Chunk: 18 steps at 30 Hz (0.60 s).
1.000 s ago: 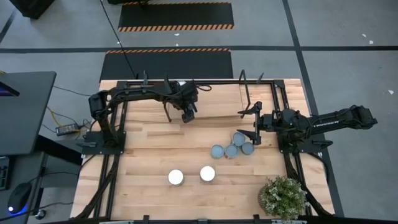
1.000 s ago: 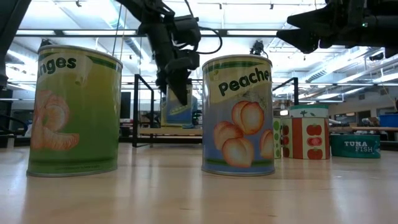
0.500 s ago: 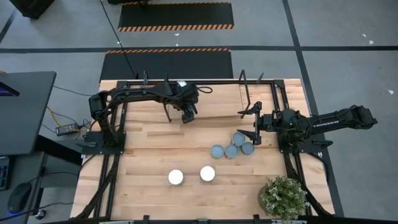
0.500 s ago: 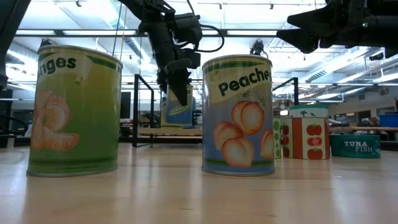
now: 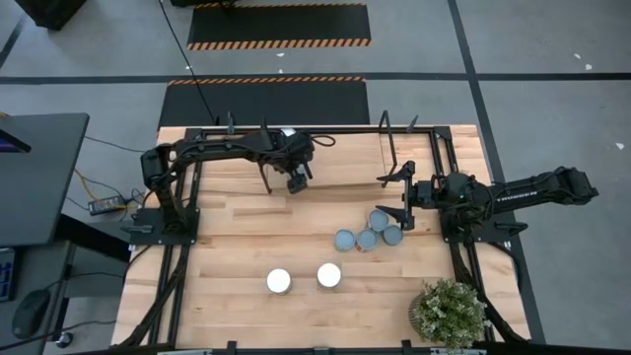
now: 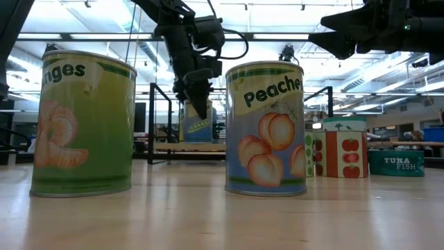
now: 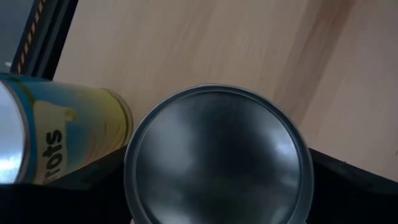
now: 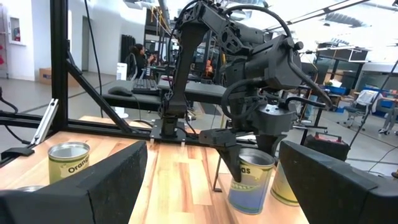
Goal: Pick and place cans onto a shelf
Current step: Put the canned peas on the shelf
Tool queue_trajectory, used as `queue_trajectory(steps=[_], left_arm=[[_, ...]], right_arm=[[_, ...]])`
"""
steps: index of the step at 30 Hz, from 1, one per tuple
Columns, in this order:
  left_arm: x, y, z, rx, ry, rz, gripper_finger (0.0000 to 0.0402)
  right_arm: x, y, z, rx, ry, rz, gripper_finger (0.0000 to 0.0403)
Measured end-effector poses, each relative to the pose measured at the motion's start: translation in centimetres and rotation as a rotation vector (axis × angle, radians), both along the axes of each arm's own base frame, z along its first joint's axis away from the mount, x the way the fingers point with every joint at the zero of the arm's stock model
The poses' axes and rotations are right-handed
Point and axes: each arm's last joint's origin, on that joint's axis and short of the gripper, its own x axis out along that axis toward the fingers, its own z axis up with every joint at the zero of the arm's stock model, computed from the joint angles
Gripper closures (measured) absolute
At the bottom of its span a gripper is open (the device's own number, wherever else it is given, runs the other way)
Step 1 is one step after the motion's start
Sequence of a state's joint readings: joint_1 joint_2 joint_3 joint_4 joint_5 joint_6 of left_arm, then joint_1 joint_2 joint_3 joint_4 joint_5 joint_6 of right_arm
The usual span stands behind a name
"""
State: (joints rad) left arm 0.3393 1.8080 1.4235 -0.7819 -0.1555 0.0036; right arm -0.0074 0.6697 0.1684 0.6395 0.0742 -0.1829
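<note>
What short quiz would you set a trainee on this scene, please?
1. True or false: the right gripper holds a can.
2. How many blue-grey cans stand clustered beside the right gripper? A two, B four, C six.
3. In the low view, which fruit is pictured on the labelled can to the right of the green can?
Key: 1 false: it is open and empty, while the left gripper is open around a can. 2 B. 3 peaches.
</note>
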Motion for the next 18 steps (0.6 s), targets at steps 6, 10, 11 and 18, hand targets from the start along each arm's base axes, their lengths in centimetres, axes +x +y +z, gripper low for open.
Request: queue_trajectory(steps=[6, 10, 11, 18], left_arm=[[-0.27, 0.34, 0.00, -0.012, 0.004, 0.028, 0.0047], [-0.26, 0.32, 0.00, -0.024, 0.000, 0.022, 0.0047], [-0.26, 0.30, 0.00, -0.027, 0.000, 0.021, 0.0047], [-0.40, 0.22, -0.07, -0.038, 0.015, 0.026, 0.0047]], right_arm=[[0.00, 0.00, 0.00, 0.000, 0.000, 0.000, 0.0030], [0.00, 0.00, 0.00, 0.000, 0.000, 0.000, 0.0030], [0.00, 0.00, 0.00, 0.000, 0.000, 0.000, 0.0030], [0.00, 0.00, 0.00, 0.000, 0.000, 0.000, 0.0030]])
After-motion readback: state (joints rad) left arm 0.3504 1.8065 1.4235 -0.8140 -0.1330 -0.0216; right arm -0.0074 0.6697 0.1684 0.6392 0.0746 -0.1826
